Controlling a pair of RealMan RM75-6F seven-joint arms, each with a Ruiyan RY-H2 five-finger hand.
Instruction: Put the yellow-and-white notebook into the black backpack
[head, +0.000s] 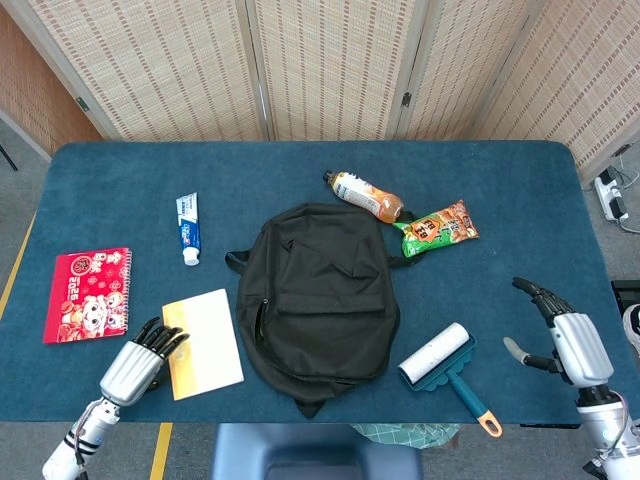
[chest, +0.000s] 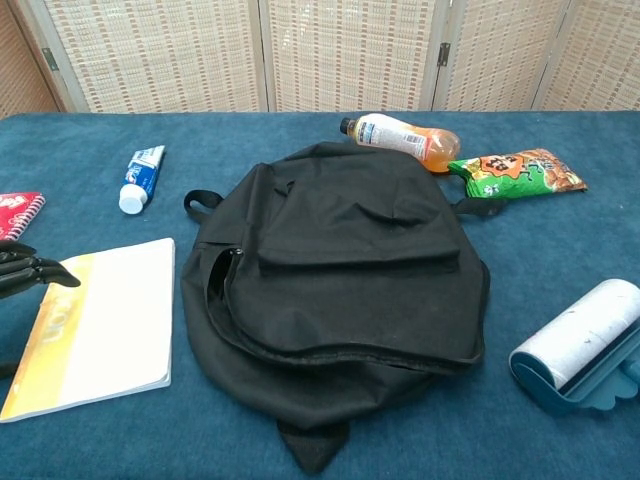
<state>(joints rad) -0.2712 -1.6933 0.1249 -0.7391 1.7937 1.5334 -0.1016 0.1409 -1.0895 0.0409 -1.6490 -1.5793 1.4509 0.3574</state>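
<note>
The yellow-and-white notebook (head: 203, 342) (chest: 100, 325) lies flat on the blue table, just left of the black backpack (head: 320, 295) (chest: 340, 270). The backpack lies flat in the middle of the table, with its zipper opening showing a gap on the side facing the notebook. My left hand (head: 140, 360) (chest: 28, 275) is low at the front left. Its fingers are stretched out and the fingertips (head: 168, 338) touch the notebook's yellow left edge, holding nothing. My right hand (head: 562, 335) hovers at the front right with fingers apart, empty, right of the lint roller.
A red notebook (head: 88, 295) lies at the far left and a toothpaste tube (head: 188, 228) behind the yellow one. A drink bottle (head: 365, 195) and a snack bag (head: 438, 228) lie behind the backpack. The lint roller (head: 440, 362) lies at its front right.
</note>
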